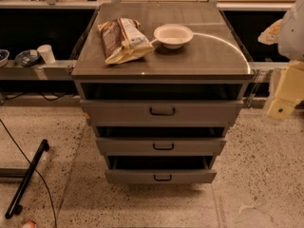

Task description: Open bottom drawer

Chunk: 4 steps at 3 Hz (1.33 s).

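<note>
The bottom drawer point(160, 176) is the lowest of three stacked grey drawers in a small cabinet. Its flat front carries a small black bracket handle point(162, 177). A dark gap shows above the front, so it stands pulled out a little. The middle drawer point(161, 146) and the top drawer point(161, 111) also stand slightly out. My gripper point(286, 95), pale yellow under a white arm part, hangs at the right edge of the view. It is higher than the cabinet top, well right of the cabinet and apart from every handle.
On the cabinet top point(204, 56) lie a brown and cream snack bag point(122, 38) and a white bowl point(173, 35). A black bar point(27, 177) and a cable lie on the speckled floor at left. A shelf at left holds a cup point(46, 53) and small bowls.
</note>
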Each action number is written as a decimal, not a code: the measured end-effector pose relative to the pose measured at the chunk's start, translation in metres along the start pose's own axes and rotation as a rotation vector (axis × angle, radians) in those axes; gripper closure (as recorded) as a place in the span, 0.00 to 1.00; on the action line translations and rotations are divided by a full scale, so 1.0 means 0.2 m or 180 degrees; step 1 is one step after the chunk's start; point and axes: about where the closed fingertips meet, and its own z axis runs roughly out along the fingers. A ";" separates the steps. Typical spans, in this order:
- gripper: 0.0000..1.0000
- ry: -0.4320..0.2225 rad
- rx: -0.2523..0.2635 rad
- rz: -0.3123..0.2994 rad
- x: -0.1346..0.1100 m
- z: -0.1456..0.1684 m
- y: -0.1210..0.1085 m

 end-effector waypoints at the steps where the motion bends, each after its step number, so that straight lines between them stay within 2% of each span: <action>1: 0.00 0.0000 0.0001 0.0000 0.00 0.00 0.00; 2: 0.00 -0.0024 0.0073 -0.0022 -0.01 0.11 0.01; 3: 0.00 -0.0200 0.0003 -0.0053 -0.02 0.43 0.16; 4: 0.00 -0.0439 -0.0073 0.0096 0.08 0.69 0.32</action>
